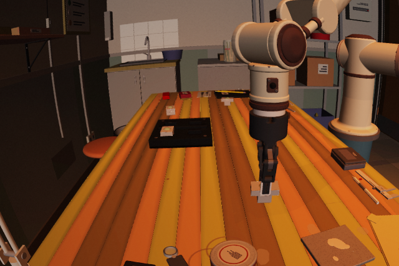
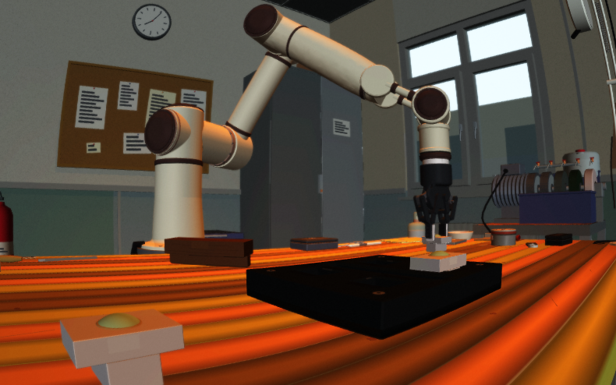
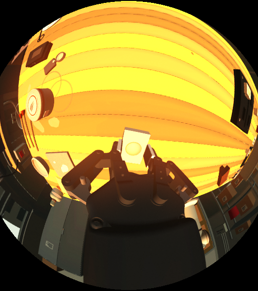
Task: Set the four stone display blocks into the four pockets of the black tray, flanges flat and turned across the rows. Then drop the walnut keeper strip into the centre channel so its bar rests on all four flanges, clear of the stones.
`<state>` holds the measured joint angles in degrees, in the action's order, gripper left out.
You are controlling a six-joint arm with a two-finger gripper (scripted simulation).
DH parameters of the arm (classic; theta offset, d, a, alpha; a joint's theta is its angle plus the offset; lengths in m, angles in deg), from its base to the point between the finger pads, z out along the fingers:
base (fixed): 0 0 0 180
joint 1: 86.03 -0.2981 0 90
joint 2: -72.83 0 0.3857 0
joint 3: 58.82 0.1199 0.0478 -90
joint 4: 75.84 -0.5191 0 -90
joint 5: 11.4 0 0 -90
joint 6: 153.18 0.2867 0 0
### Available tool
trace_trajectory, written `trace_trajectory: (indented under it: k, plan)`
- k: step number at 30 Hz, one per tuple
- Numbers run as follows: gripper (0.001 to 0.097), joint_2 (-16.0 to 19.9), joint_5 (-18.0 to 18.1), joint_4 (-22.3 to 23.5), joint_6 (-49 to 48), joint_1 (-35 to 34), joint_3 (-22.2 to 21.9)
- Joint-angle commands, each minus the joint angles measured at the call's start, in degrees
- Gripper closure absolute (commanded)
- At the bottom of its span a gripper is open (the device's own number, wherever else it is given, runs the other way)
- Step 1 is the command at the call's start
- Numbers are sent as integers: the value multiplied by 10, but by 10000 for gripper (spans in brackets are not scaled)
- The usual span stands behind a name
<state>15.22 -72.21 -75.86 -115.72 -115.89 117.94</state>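
One stone display block (image 1: 167, 130) sits in a near-left pocket of the black tray (image 1: 182, 132), its pale stone up. I have my gripper (image 1: 267, 189) closed around a second display block (image 3: 134, 146) that stands on the striped table well right of the tray, toward the near end. Two more blocks are on the far part of the table: one (image 1: 170, 110) beyond the tray and one (image 1: 227, 101) by the back edge. The walnut keeper strip (image 2: 209, 251) lies on the table near the arm's base.
A round tin (image 1: 233, 254) stands at the near table edge, with a cork tile (image 1: 337, 245) to its right. A dark case (image 1: 348, 158) and some pens (image 1: 365, 189) lie along the right edge. Small red boxes (image 1: 185, 94) sit at the far end.
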Motion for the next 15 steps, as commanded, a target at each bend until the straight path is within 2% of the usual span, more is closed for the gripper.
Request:
trace_trajectory:
  k: [1,15]
  plan:
    - [576,0,0,0,0,0,0]
    - [856,0,0,0,0,0,0]
